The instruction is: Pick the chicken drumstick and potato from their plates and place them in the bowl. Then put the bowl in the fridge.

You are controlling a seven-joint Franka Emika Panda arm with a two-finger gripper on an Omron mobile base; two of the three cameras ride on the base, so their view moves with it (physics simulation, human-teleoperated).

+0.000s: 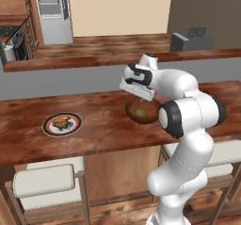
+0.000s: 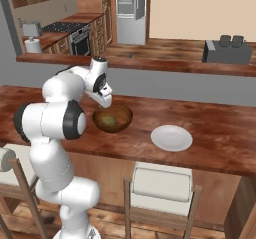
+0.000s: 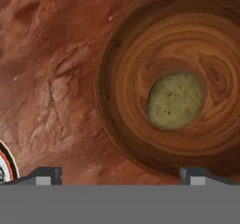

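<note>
Fingers (image 3: pixel 121 175) spread wide apart, holding nothing, above wooden bowl (image 3: pixel 123 54), potato (image 3: pixel 174 101) inside it

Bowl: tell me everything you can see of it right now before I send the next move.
The bowl is round, deep and dark-brown, with wood grain swirling in rings inside. It stands upright on the wooden counter, between the black-rimmed plate with the drumstick and the plain white plate, touching neither. One greenish-yellow potato lies at its bottom. The gripper hovers open above its rim without contact.
</note>
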